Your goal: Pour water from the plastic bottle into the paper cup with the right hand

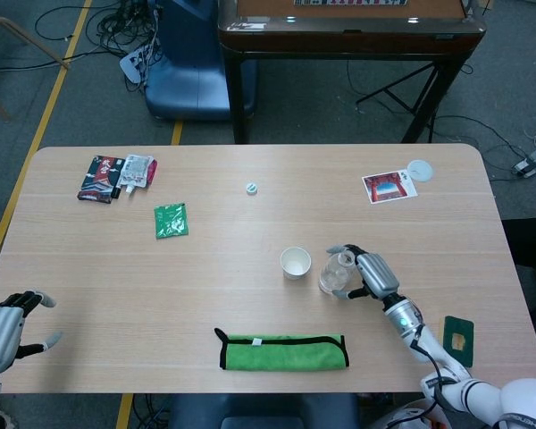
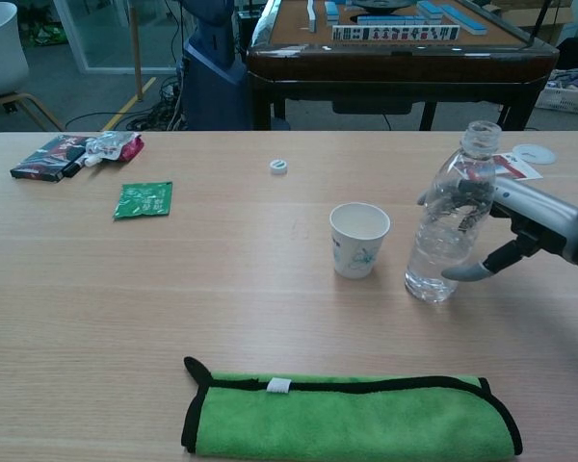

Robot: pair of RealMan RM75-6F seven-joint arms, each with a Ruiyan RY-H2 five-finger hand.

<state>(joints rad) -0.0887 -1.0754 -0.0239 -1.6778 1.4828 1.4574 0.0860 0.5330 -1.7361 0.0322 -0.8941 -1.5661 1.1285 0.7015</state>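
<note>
A clear plastic bottle (image 1: 338, 271) (image 2: 445, 226) stands upright and uncapped, just right of the white paper cup (image 1: 295, 262) (image 2: 358, 239). My right hand (image 1: 371, 274) (image 2: 520, 221) grips the bottle from its right side, fingers wrapped round the body and thumb low in front. The cup is upright with its mouth open. The bottle's small white cap (image 1: 251, 188) (image 2: 278, 166) lies farther back on the table. At the table's near left corner my left hand (image 1: 4, 331) hovers with fingers apart, holding nothing.
A folded green towel (image 1: 283, 350) (image 2: 347, 414) lies along the near edge in front of the cup. A green packet (image 1: 171, 220) and snack packets (image 1: 116, 174) sit at the far left. A postcard (image 1: 389, 187) and white disc (image 1: 420, 169) lie far right.
</note>
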